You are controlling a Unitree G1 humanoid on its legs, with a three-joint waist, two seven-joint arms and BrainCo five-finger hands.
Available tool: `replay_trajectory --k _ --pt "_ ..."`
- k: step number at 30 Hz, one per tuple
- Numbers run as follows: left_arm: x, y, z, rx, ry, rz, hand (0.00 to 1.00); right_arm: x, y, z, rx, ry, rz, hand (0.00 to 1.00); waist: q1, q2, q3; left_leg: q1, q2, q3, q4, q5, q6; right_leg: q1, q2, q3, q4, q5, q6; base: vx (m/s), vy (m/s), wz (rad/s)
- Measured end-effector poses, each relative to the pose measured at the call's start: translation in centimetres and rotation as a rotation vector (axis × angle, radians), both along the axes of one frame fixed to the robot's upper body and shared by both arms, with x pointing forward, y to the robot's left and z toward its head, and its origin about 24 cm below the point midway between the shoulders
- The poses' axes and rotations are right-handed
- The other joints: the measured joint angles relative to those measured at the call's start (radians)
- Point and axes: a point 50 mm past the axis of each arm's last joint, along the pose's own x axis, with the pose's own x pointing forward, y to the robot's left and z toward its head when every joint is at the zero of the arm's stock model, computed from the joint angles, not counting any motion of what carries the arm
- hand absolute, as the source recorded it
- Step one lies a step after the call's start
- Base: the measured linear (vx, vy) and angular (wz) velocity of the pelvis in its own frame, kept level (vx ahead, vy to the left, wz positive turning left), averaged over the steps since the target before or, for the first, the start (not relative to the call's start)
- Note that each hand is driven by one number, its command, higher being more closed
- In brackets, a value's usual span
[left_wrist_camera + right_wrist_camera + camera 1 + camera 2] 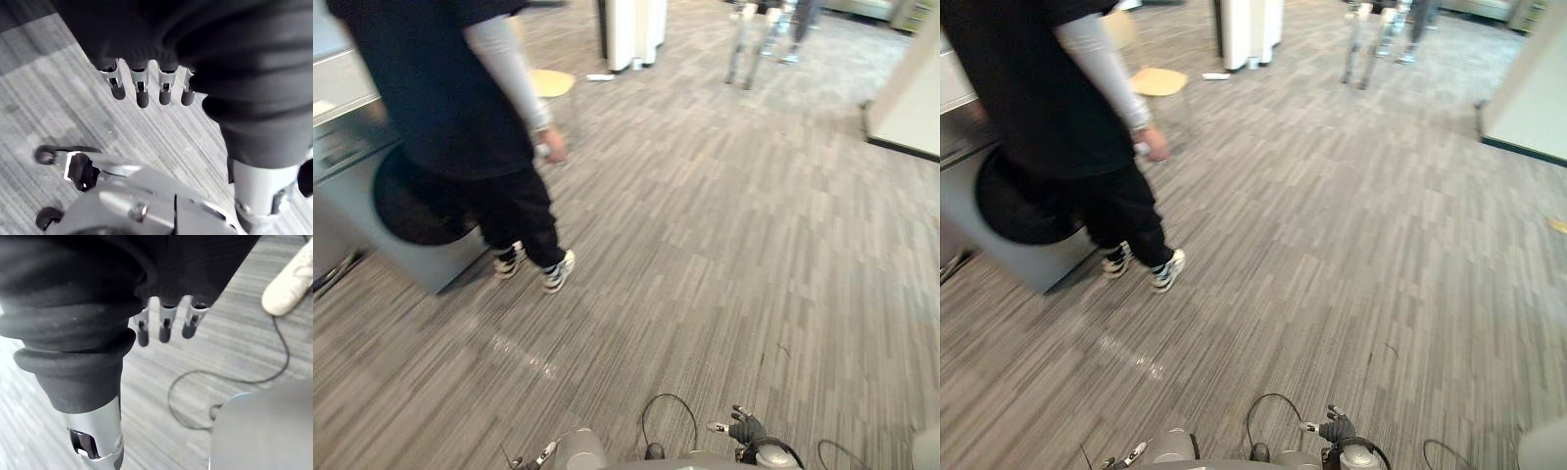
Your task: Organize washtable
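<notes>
The left hand (pixel 142 95) is met first, hard up against its wrist camera, fingers hung straight and released over the grey striped floor (pixel 58 107). The right hand (pixel 165 331) is caught the same way in its own wrist view, fingers slack, released and held clear of the floor. Out ahead, a grey washing machine (pixel 431 262) with a dark round door (pixel 406 211) is picked out at the robot's far left. A person (pixel 431 88) in a dark top, pale grey sleeve and black trousers is stood just in front of the machine, in black-and-white trainers (pixel 557 271). A pale unit (pixel 337 83) is set directly above the machine; whether that is the washtable cannot be told. Beyond the machine, past the person, a round yellow seat (pixel 553 82) is spotted, and farther off a white column (pixel 633 29). Well to the right of the machine, a white panel (pixel 911 98) with a dark base is seen.
</notes>
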Motion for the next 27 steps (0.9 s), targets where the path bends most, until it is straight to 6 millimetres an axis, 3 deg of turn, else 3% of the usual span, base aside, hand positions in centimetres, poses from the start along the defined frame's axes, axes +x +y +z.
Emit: replay_trajectory --k 1,2,3,5,6,9,10,12,13,15,19,27 --pt "0.1 -0.1 0.0 0.002 -0.002 -0.006 0.00 0.1 0.0 0.0 -0.001 -0.004 0.000 0.00 -0.004 0.005 -0.001 0.004 -0.011 -0.029 -0.082 0.009 -0.015 -0.007 0.000 0.023 0.001 0.000 0.010 0.08 0.273 -1.24" --pt "0.3 -0.2 0.0 0.010 -0.008 -0.014 0.00 0.1 -0.3 0.1 -0.007 -0.006 -0.001 0.00 -0.003 0.019 -0.003 0.022 -0.027 -0.080 -0.235 0.059 -0.065 -0.023 0.001 0.074 0.002 -0.002 0.038 0.09 0.303 -1.14" --pt "0.4 -0.4 0.0 0.009 -0.008 -0.022 0.00 0.2 -0.4 0.1 -0.005 -0.008 -0.012 0.00 -0.002 0.023 -0.006 0.048 -0.046 -0.054 -0.274 0.125 -0.046 -0.028 -0.014 0.115 -0.001 -0.006 0.068 0.13 0.385 -1.07" --pt "0.5 0.1 0.1 0.025 -0.010 -0.028 0.00 -0.1 0.1 0.0 0.012 -0.003 -0.023 0.00 -0.006 0.005 -0.007 0.084 -0.073 0.029 -0.328 0.129 -0.036 -0.028 -0.054 0.173 -0.028 0.004 0.108 0.14 0.356 -0.84" --pt "0.5 0.2 0.1 0.027 -0.010 -0.033 0.00 -0.2 0.2 -0.1 0.016 0.002 -0.026 0.00 -0.003 -0.002 -0.013 0.094 -0.082 0.072 -0.333 0.121 -0.014 -0.026 -0.071 0.205 -0.045 0.021 0.126 0.09 0.249 -0.85" --pt "0.3 0.2 0.0 0.026 0.005 -0.051 0.00 -0.2 0.3 -0.1 0.024 0.006 -0.013 0.00 0.000 0.006 -0.016 0.120 -0.095 0.188 -0.345 0.096 0.029 -0.034 -0.106 0.228 -0.093 0.055 0.172 0.06 0.322 -1.00" --pt "0.3 0.2 0.0 0.028 0.007 -0.055 0.00 -0.3 0.4 -0.1 0.029 0.009 -0.010 0.00 0.001 0.003 -0.023 0.121 -0.097 0.211 -0.349 0.095 0.031 -0.047 -0.118 0.189 -0.093 0.056 0.170 0.01 0.201 -1.02" --pt "0.4 0.6 0.1 0.041 0.014 -0.095 0.00 -0.4 0.7 -0.2 0.043 0.014 -0.010 0.00 0.000 -0.012 -0.035 0.143 -0.117 0.248 -0.367 0.099 0.038 -0.054 -0.177 -0.029 -0.091 0.074 0.158 0.04 0.129 -0.79" --pt "0.4 0.6 0.1 0.041 0.016 -0.104 0.00 -0.5 0.7 -0.2 0.045 0.017 -0.014 0.00 -0.002 -0.011 -0.036 0.152 -0.122 0.248 -0.374 0.101 0.041 -0.043 -0.181 -0.047 -0.100 0.077 0.162 0.06 0.059 -0.34" --pt "0.8 0.3 0.0 0.035 0.014 -0.125 0.00 -0.7 0.4 -0.3 0.045 0.020 -0.027 0.00 -0.004 -0.010 -0.050 0.195 -0.147 0.238 -0.430 0.115 0.057 -0.014 -0.186 -0.042 -0.122 0.082 0.168 0.04 0.025 -0.01" --pt "0.2 -0.3 -0.2 0.016 0.033 -0.119 0.00 -1.5 0.2 -0.5 0.038 0.050 -0.020 0.00 0.002 0.012 -0.092 0.240 -0.170 0.232 -0.526 0.146 0.052 -0.004 -0.196 -0.054 -0.142 0.085 0.169 0.01 0.010 0.07" --pt "-0.6 -0.1 -0.2 0.020 0.055 -0.126 0.00 -1.7 0.3 -0.6 0.042 0.056 -0.016 0.00 -0.002 -0.003 -0.108 0.308 -0.193 0.223 -0.638 0.198 0.044 0.038 -0.198 -0.072 -0.185 0.101 0.171 -0.04 -0.027 0.03"
